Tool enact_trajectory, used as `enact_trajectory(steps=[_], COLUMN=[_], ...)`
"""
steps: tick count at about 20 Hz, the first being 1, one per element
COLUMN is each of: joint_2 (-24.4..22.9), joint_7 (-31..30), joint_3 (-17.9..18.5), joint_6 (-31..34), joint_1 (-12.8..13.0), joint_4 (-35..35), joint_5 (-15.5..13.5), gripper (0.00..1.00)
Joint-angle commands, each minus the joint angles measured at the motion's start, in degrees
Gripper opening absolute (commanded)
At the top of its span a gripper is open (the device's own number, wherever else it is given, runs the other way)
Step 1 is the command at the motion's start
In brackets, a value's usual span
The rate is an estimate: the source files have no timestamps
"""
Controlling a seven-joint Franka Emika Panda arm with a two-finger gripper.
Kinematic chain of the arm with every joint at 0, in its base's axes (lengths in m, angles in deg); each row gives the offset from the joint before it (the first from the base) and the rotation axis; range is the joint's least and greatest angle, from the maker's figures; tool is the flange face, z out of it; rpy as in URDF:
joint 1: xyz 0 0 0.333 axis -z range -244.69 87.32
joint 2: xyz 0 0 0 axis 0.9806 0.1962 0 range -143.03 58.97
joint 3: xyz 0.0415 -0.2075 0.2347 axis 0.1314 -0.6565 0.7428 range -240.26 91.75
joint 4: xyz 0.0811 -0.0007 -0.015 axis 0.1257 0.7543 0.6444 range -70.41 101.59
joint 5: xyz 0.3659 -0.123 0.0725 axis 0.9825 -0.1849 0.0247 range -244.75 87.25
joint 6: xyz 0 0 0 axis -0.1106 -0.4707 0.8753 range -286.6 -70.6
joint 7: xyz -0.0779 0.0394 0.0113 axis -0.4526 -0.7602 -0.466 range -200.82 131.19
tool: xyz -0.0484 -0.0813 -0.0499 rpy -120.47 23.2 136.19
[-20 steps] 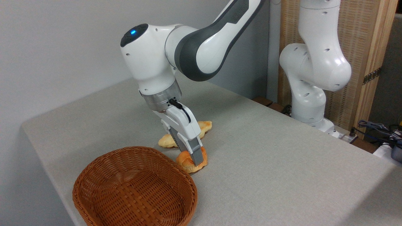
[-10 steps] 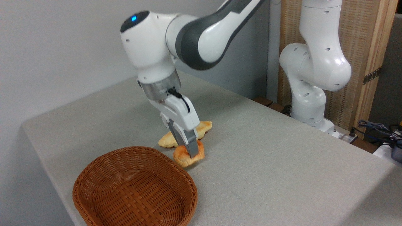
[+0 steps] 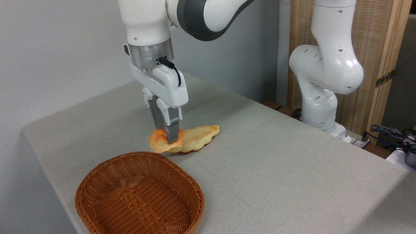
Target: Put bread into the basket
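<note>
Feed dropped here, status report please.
Gripper shut on bun, lifted clear of table. Basket empty, below and nearer the camera. Pale loaf behind; path clear.

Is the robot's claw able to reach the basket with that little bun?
Probably yes. The gripper holds the bun lifted above the table, and nothing stands between it and the open, empty basket just below.

A grey cloth-covered table (image 3: pixel 266 169) carries a wicker basket (image 3: pixel 139 195) at its near-left edge. Just behind the basket a pale loaf (image 3: pixel 200 138) lies on the cloth.
</note>
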Motion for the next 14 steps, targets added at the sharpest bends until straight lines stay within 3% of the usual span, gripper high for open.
enact_trajectory(steps=[1, 3, 4, 6, 14], joint_2=[2.2, 3.6, 4.3, 5.6, 5.9], joint_7=[1.9, 1.8, 1.8, 1.4, 1.1], joint_3=[0.9, 0.9, 1.0, 1.4, 1.5], joint_6=[-7.0, -10.5, -11.9, -14.8, -15.3], joint_1=[0.2, 0.1, 0.1, 0.1, 0.1], joint_4=[-0.8, -0.7, -0.7, -0.6, -0.5], joint_5=[-1.0, -1.0, -1.0, -0.9, -1.0], gripper=[0.43, 0.46, 0.54, 1.00, 1.00])
